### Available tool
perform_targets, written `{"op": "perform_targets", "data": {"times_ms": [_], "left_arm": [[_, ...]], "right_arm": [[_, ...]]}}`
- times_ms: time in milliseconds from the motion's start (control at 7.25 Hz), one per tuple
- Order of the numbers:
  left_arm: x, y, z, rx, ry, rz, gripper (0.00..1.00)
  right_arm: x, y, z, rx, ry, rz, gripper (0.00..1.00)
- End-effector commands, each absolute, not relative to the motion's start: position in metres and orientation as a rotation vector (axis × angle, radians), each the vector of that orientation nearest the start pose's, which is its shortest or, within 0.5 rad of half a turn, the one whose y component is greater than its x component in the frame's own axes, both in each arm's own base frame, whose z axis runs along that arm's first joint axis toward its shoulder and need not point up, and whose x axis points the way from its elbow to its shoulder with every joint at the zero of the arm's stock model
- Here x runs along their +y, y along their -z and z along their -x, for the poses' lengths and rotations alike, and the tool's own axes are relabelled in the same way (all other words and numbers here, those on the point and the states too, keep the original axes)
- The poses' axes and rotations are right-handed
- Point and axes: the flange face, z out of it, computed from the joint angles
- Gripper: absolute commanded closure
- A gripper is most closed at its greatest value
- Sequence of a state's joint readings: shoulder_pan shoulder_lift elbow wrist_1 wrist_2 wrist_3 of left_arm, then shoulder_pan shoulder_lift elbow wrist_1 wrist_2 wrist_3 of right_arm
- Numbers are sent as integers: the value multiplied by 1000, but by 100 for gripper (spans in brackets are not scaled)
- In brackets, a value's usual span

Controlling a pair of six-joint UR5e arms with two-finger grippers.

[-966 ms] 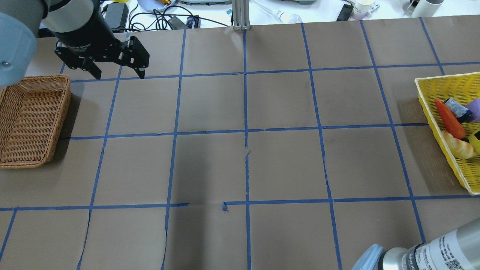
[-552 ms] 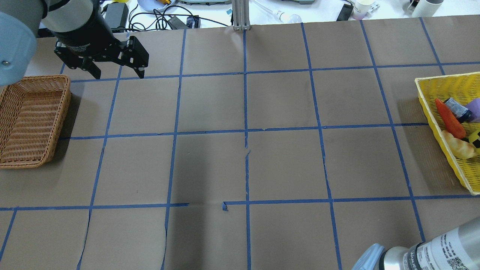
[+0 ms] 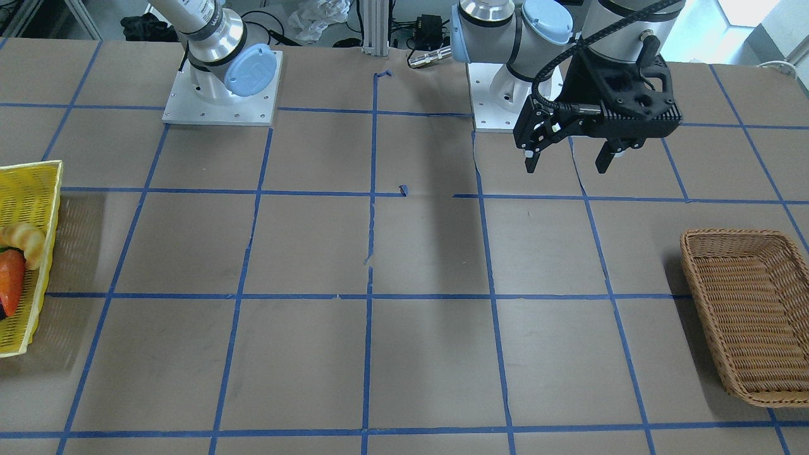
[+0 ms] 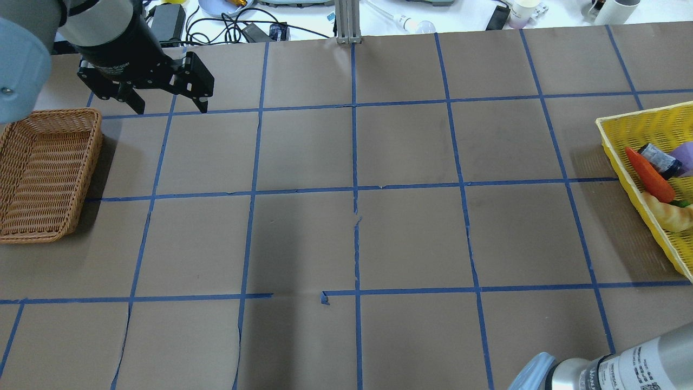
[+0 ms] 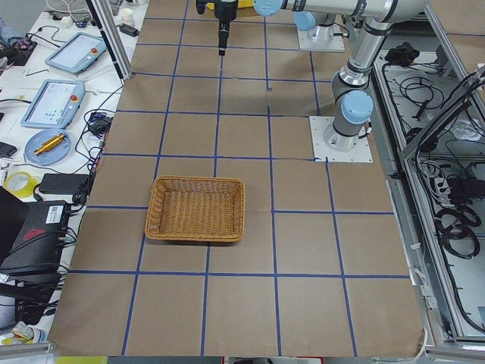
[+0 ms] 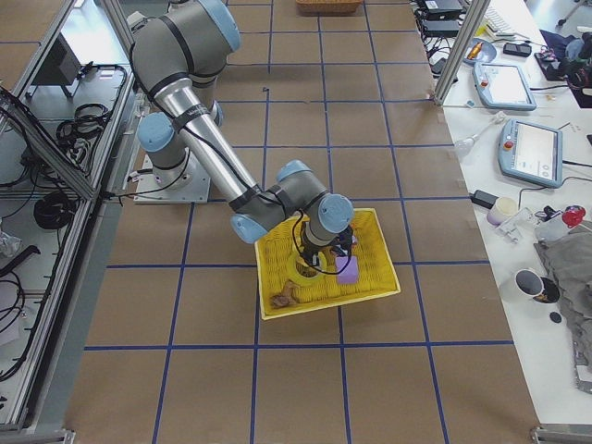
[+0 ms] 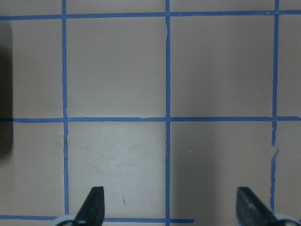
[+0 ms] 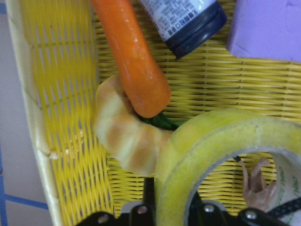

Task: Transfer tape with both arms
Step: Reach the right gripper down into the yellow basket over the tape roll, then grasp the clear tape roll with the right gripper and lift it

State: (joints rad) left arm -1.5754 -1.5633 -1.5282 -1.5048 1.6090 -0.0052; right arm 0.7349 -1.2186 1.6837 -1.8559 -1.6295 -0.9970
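Observation:
The yellow tape (image 8: 211,136) fills the lower right of the right wrist view and lies in the yellow basket (image 8: 61,94). My right gripper (image 8: 171,214) is down in that basket and shut on the roll's wall, one finger inside the white core and one outside. In the exterior right view the right gripper (image 6: 324,254) sits in the basket (image 6: 379,268). My left gripper (image 4: 168,105) is open and empty, held above the table beyond the wicker basket (image 4: 92,162). It also shows in the front view (image 3: 565,161) and in its own wrist view (image 7: 171,207).
An orange carrot (image 8: 134,52), a croissant (image 8: 122,136), a dark bottle (image 8: 183,19) and a purple block (image 8: 268,28) crowd the tape in the yellow basket (image 4: 622,141). The wicker basket (image 3: 695,278) holds nothing. Cables and devices lie beyond the far edge.
The yellow basket has shifted and tilted slightly in the overhead view, and its contents moved with it. The yellow bit at the right edge no longer shows. The left gripper has stayed put.

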Motion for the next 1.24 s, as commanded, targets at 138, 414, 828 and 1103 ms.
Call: {"op": "perform_targets", "data": {"times_ms": [138,414,828,1103], "left_arm": [[-498,-520,132,3099,181,3,0],[-499,-522,132,3098,186,4,0],[-499,-521,131,3098,186,6,0],[-499,-518,131,3097,176,6,0]], "right_arm": [[-496,-348,260,3068,-181,278,100],[-526,-372,158,3118,-154,209,100],[-547,-382,-21,3146,-106,11,100],[-545,-372,-145,3139,-23,-120,100]]}}
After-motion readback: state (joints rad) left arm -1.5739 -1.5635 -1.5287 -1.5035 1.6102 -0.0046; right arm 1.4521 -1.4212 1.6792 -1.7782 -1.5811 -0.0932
